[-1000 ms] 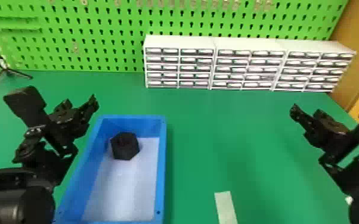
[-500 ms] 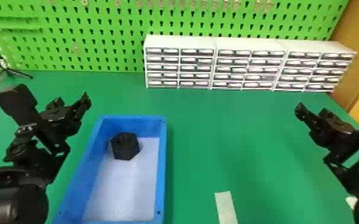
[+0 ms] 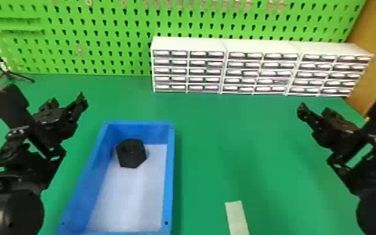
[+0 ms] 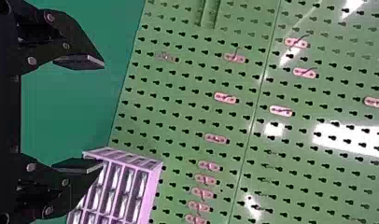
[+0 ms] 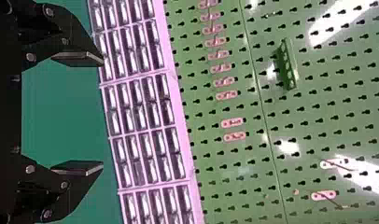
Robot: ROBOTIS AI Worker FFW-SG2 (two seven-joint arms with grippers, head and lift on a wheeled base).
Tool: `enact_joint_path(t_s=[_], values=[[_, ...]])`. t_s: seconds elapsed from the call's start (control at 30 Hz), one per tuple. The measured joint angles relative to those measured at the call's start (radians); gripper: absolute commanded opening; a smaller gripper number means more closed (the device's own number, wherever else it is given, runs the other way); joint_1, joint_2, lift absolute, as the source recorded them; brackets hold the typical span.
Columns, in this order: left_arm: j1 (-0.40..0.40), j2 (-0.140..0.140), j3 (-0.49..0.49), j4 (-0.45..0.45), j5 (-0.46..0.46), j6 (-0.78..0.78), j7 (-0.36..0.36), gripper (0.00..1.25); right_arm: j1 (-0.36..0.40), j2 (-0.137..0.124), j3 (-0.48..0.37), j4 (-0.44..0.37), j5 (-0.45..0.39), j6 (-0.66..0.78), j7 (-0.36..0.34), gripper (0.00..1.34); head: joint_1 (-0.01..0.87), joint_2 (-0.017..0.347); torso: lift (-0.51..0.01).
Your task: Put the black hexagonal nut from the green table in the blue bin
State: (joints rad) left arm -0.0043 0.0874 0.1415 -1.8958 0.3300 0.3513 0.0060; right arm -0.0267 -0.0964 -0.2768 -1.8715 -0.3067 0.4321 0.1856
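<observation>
The left hand (image 3: 67, 106) hangs over the tabletop (image 3: 228, 150) just left of the bin, its two black fingers spread wide with nothing between them; the right hand (image 3: 316, 113) is over the right side, well apart from the bin, its fingers parted just as widely and just as bare (the two look almost like mirror images from here); between them, nearer the left one, sits the blue bin (image 3: 170, 175), upright, its long sides running away from the robot; the black hexagonal nut (image 3: 131, 153) lies inside it, on the pale floor towards the far end, closer to the left wall than to the right; right of the bin, at the near edge of what I can see, a pale strip (image 3: 236, 215) lies flat; farther back stand white drawer units (image 3: 190, 43), side by side; behind them rises a green pegboard (image 3: 103, 31), with a thin black stand (image 3: 4, 70) by its left end.
</observation>
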Motion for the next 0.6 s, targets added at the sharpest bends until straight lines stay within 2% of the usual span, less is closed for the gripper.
enact_joint_path(t_s=[0.6], values=[[0.002, 0.0, 0.005, 0.0, 0.0, 0.0, -0.004, 0.75, 0.005, 0.002, 0.016, 0.008, -0.001, 0.007, 0.0, 0.86, 0.692, 0.008, -0.097]])
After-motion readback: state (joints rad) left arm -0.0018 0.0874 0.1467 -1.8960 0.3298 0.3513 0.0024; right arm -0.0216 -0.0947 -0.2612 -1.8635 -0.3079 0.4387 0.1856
